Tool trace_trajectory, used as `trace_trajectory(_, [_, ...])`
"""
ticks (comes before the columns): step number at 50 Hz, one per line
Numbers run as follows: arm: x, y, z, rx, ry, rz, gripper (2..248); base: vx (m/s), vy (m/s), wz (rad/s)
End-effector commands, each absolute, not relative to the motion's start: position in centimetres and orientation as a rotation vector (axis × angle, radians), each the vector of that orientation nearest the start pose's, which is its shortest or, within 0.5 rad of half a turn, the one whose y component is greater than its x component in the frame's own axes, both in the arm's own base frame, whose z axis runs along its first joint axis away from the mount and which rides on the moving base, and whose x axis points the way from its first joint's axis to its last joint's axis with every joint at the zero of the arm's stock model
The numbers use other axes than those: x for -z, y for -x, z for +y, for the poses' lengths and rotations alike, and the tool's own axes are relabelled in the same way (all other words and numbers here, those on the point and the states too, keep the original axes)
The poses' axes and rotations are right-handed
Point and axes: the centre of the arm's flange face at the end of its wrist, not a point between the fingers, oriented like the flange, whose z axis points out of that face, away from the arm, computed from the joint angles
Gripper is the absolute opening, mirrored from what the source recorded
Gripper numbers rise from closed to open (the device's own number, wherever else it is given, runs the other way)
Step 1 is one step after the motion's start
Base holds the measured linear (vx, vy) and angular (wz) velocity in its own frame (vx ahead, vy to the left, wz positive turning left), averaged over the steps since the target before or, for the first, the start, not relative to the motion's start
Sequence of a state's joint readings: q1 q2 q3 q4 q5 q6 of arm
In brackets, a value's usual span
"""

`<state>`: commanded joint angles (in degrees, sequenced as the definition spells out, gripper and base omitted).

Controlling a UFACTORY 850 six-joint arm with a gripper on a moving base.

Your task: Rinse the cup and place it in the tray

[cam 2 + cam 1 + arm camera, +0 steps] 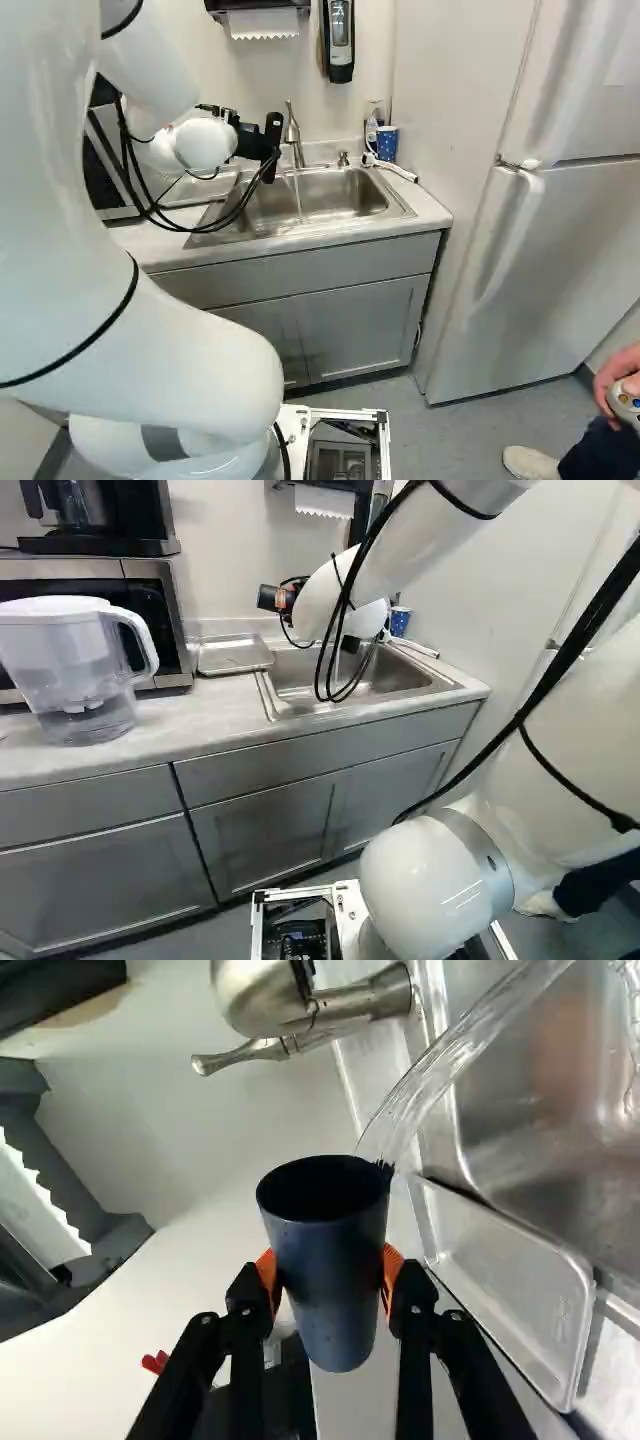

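At the upper left of the right base view, the gripper (268,150) is held near the tap (293,132), over the side of the sink (320,200). In the wrist view, the dark blue cup (330,1290) is pinched between the two orange pads (392,1270), which are kept apart by its width, and its open mouth is shown. Water (470,1055) is seen running beside the cup's rim; whether any is caught inside cannot be told. In the right base view the stream is dropped from the tap into the basin. The metal tray (235,655), above the middle of the left base view, is set on the counter (190,718) beside the sink; the cup is held outside it. A clear pitcher (88,670) is placed at the left of that view, in front of a microwave (165,620). A blue paper cup is kept behind the sink's far right corner in the right base view, and a fridge (560,250) is seen at its right.
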<state>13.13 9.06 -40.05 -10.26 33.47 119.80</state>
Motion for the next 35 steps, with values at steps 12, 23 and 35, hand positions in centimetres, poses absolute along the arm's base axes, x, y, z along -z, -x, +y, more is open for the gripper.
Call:
trace_trajectory(12, [-57.14, -43.38, 11.02, 0.543, 1.112, 1.335, 119, 0.000, 0.000, 0.000])
trace_trajectory(23, [-57.14, -43.38, 11.02, 0.481, 1.051, 1.375, 119, 0.000, 0.000, 0.000])
trace_trajectory(35, [-57.14, -43.38, 11.02, 0.481, 1.051, 1.375, 119, 0.000, 0.000, 0.000])
